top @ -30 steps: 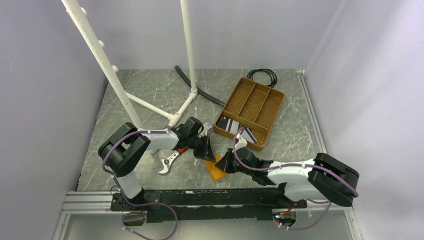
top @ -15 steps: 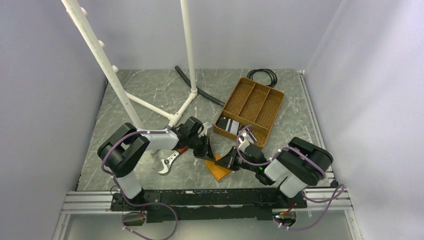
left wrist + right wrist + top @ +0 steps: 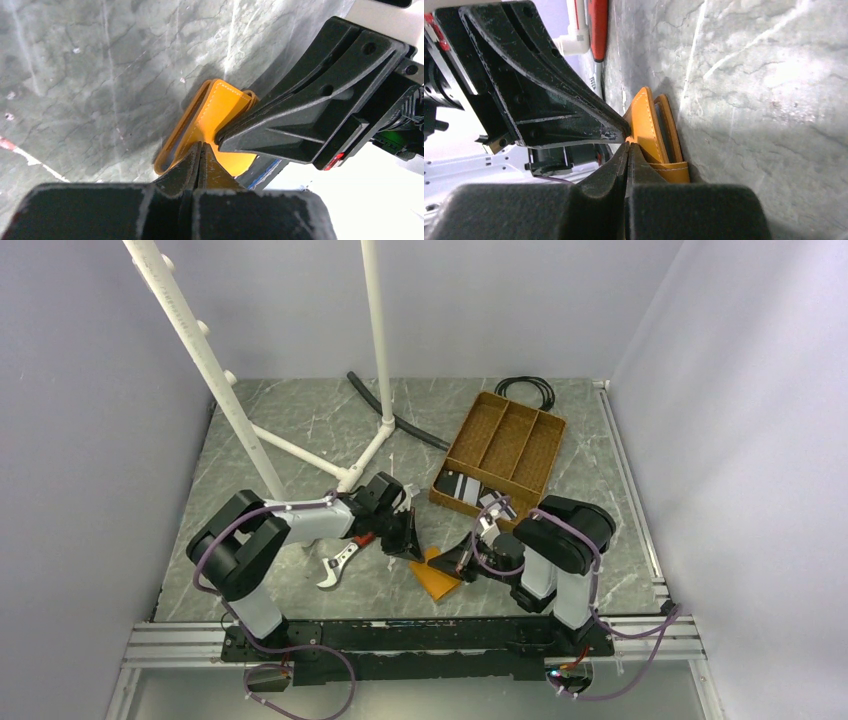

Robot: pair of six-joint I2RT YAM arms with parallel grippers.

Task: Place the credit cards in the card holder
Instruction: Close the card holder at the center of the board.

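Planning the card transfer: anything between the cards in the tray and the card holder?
The near wall of the tray and the right arm's wrist lie between the credit cards and the card holder. The left gripper and right gripper, jaws shut, sit at the holder.

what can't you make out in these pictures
- Inside the card holder: both wrist views show only outer flaps, shut jaws cover the rest; any cards in it can't be told.
- The credit cards in the tray: top view, too small to count; right arm partly in front.
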